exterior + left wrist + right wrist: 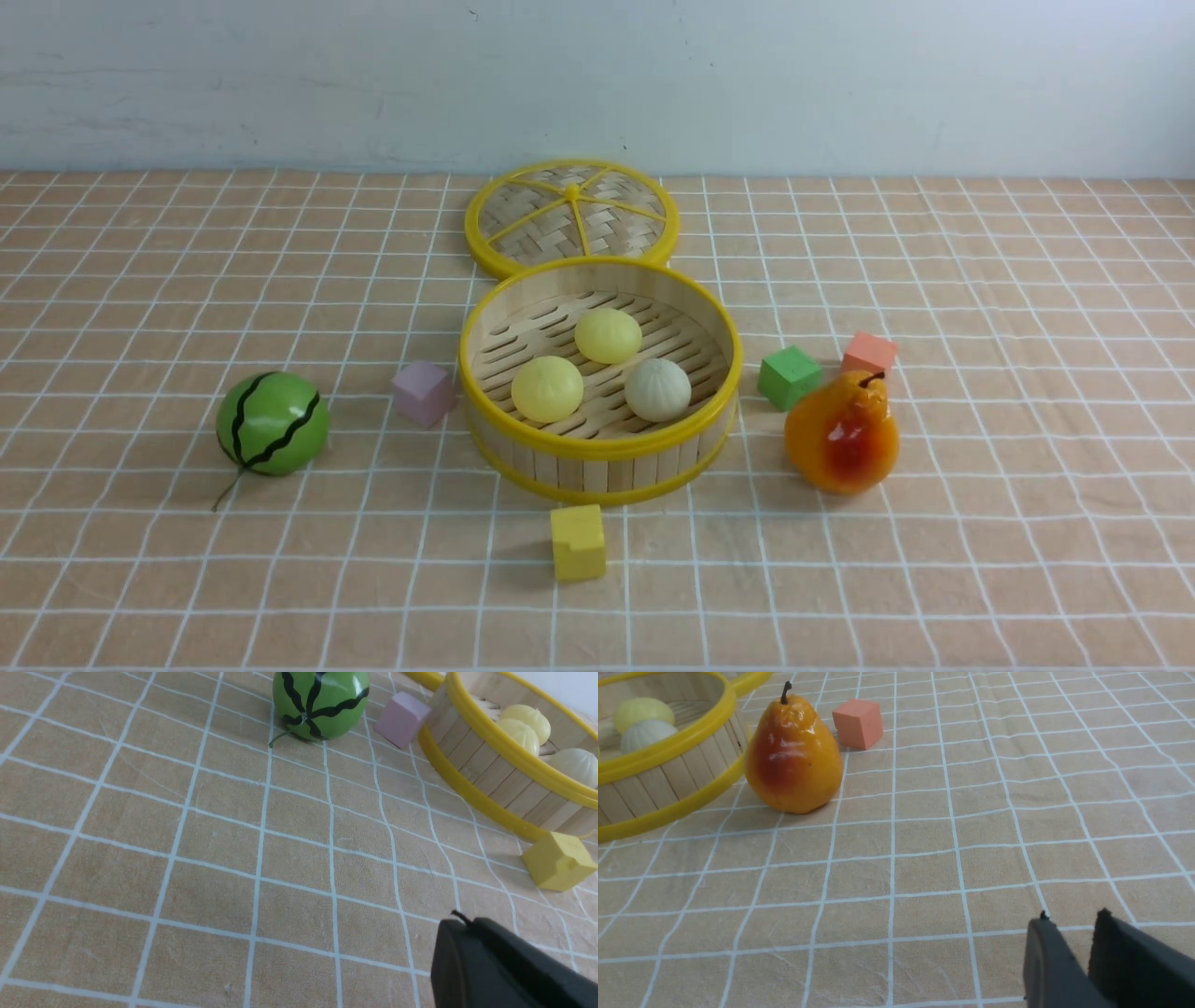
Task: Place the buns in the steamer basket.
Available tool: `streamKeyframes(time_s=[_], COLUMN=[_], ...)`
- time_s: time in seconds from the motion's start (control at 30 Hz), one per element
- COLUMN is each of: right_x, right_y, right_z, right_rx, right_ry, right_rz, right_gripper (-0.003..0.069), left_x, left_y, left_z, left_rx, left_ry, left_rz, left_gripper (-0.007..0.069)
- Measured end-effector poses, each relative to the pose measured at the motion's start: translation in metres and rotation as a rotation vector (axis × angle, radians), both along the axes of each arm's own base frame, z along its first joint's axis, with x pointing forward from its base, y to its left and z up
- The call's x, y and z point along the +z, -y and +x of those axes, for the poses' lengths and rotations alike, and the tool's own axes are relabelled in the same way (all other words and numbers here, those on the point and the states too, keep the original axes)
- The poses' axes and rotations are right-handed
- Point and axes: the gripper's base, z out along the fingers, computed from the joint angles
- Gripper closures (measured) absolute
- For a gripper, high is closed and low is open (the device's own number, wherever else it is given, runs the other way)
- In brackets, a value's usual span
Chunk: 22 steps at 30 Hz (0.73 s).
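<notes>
Inside steamer basket [597, 439]: three buns [608, 335].

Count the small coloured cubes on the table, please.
4: a pink cube left of the steamer basket, a yellow cube in front of it, a green cube and an orange cube to its right. None seems hidden.

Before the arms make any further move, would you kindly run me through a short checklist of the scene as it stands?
1. All three buns inside the steamer basket: ok.
2. No bun left on the tablecloth: ok.
3. Left gripper shut and empty: ok.
4. Right gripper empty, fingers slightly apart: ok.
5. Both grippers apart from the basket: ok.
6. Lid lying behind the basket, touching it or not: cannot tell.
</notes>
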Motion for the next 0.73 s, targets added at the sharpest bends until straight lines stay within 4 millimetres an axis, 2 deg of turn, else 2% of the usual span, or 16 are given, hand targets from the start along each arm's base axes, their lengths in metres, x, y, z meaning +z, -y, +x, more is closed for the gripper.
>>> streamKeyframes(time_s=[0.73], right_x=[0.0000], right_y=[0.0000], right_z=[0.0000], right_rx=[0.000], right_ry=[0.000], right_rz=[0.000], right_gripper=[0.0483], left_x=[0.0000], left_y=[0.0000], left_z=[0.0000], left_rx=[0.000], left_ry=[0.000], left_rz=[0.000], left_gripper=[0.0608])
